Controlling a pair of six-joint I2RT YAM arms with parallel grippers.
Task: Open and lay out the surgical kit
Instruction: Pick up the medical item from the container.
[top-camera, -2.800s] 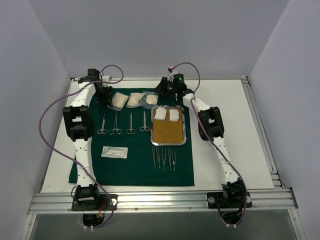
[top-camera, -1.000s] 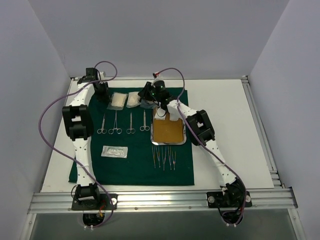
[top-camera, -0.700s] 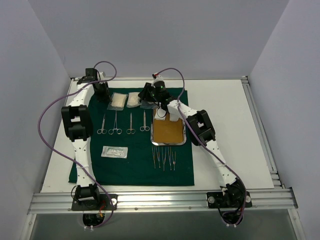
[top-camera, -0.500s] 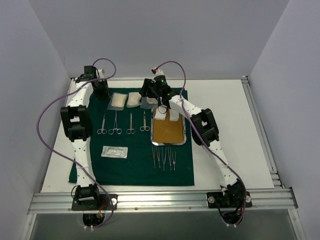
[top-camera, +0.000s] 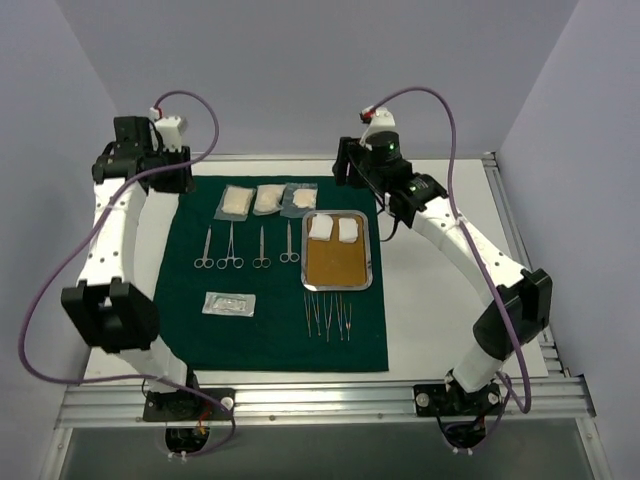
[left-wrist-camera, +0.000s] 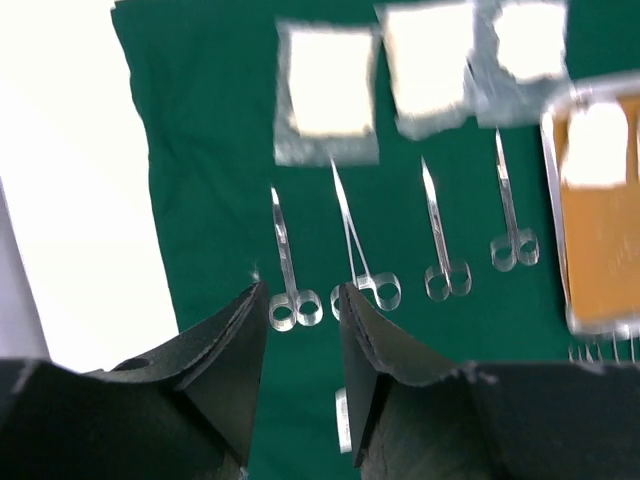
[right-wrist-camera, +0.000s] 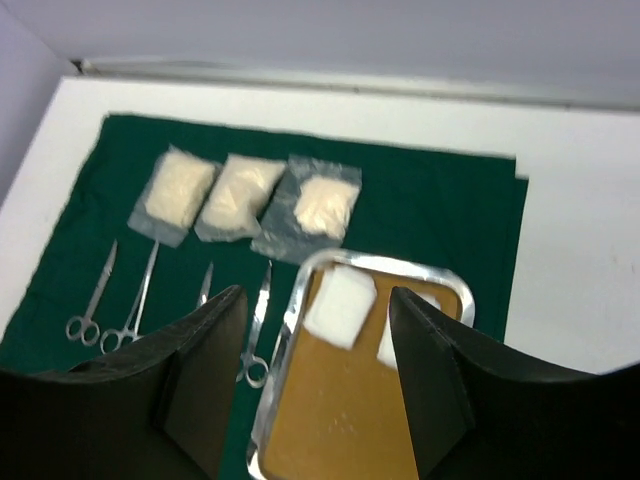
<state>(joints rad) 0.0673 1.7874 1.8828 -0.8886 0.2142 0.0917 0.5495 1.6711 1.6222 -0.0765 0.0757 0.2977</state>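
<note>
On the white table (top-camera: 450, 300), the dark green cloth (top-camera: 270, 340) is lying open and flat, and the kit is sitting on it in rows. Three clear packets with pale pads (top-camera: 268, 199) are lining the far edge. Four silver ring-handled clamps (top-camera: 261, 248) are lying side by side below them. The rectangular steel tray (top-camera: 338, 262) is sitting on the right part of the cloth with two white gauze pads (top-camera: 321, 227) at its far end. The thin tweezers (top-camera: 327, 315) are lying just near the tray's close edge, and a small flat clear packet (top-camera: 229, 303) is lying alone on the left.

The left gripper (left-wrist-camera: 300, 295) is hanging high over the far left corner, its jaws a little apart and holding nothing. The right gripper (right-wrist-camera: 318, 300) is hanging over the far edge near the tray, its jaws wide apart and empty too.

The laying out is looking almost done, I think. A good finish is looking for anything crooked. The third packet is sitting just beside the tray's far corner. If it needs a nudge, the gripper should be coming straight down, pinching only the packet's edge, and not bumping the tray or dragging the cloth.
</note>
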